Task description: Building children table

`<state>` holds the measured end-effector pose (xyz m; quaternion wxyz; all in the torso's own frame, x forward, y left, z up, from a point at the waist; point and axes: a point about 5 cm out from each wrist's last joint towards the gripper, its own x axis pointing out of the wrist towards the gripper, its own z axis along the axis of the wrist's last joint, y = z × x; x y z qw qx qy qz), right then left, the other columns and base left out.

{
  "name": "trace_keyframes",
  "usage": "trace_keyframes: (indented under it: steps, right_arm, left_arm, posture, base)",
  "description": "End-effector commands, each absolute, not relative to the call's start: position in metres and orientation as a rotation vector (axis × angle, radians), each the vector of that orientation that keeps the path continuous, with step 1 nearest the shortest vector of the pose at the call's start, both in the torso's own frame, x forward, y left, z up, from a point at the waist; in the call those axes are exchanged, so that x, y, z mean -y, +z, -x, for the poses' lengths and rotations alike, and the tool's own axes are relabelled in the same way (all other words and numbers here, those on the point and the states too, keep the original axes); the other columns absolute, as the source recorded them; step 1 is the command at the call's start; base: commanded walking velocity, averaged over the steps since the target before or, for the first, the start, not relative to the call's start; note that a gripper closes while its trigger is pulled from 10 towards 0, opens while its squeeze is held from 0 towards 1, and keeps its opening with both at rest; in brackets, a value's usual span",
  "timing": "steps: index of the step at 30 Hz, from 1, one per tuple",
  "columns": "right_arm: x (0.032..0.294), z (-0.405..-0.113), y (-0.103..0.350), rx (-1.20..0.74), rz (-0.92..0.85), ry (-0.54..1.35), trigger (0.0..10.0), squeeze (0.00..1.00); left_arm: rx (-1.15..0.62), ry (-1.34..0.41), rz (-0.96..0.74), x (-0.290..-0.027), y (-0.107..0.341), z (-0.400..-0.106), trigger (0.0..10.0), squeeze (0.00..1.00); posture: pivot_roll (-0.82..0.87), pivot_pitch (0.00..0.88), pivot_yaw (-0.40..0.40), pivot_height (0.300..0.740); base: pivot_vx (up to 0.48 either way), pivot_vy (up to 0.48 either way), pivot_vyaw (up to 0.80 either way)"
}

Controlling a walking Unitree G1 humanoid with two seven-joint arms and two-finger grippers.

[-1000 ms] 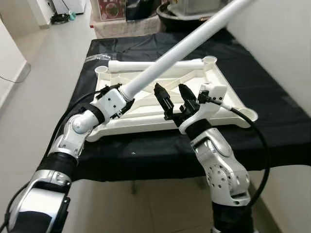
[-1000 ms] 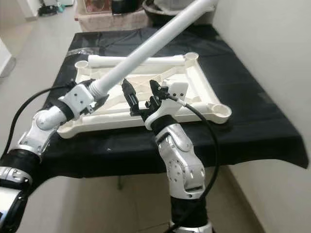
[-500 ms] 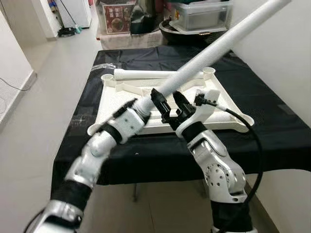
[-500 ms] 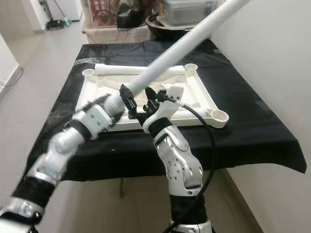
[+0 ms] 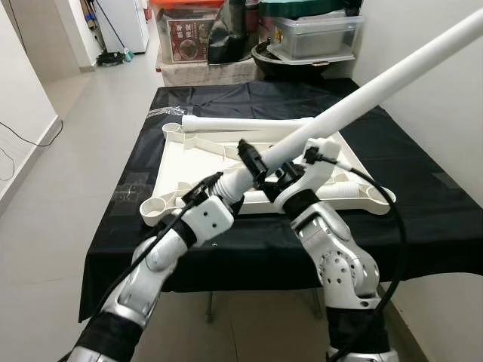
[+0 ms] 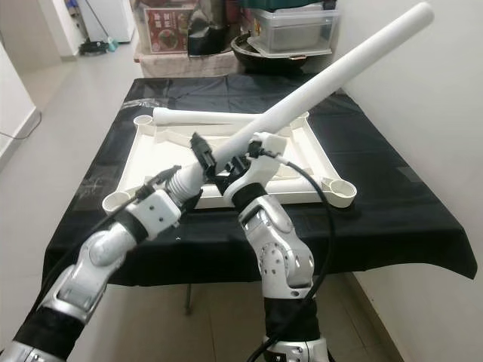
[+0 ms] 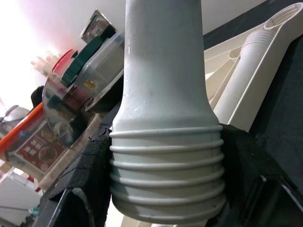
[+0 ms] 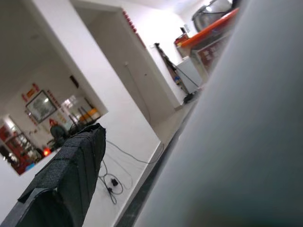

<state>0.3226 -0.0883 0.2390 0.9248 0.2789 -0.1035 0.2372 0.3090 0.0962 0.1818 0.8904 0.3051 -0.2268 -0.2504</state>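
Supporting the parts, a black-draped bench (image 5: 423, 219) carries an upside-down cream plastic tabletop (image 5: 198, 154), its corner sockets facing up and a second white leg lying along its far edge, beyond both sets of fingers. Long white plastic table leg (image 6: 317, 94): rises slantwise up and away from the left gripper (image 7: 163, 189), whose black fingers (image 7: 83, 182) clamp its ribbed base. Right gripper (image 6: 215, 167): meets the leg just above that grip, one finger (image 8: 66, 179) to the side of the tube; closure on it cannot be told.
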Motion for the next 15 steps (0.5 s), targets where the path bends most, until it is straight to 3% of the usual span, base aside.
trace_keyframes:
  steps: [1, 15]
  right_arm:
    - [0.0773, -0.3253, 0.2507, 0.242, -0.641, 0.498, 10.0, 0.00]
    - [0.0820, -0.3304, 0.2512, 0.244, -0.654, 0.455, 10.0, 0.00]
  left_arm:
    - [0.480, -0.511, -0.638, -0.0953, 0.1830, -0.3059, 10.0, 0.00]
    - [0.464, -0.512, -0.642, -0.0950, 0.1826, -0.3014, 10.0, 0.00]
  posture:
    - [0.03, 0.024, -0.010, 0.740]
    - [0.04, 0.025, -0.011, 0.740]
  base:
    - [0.000, 0.000, 0.00]
    - [0.000, 0.000, 0.00]
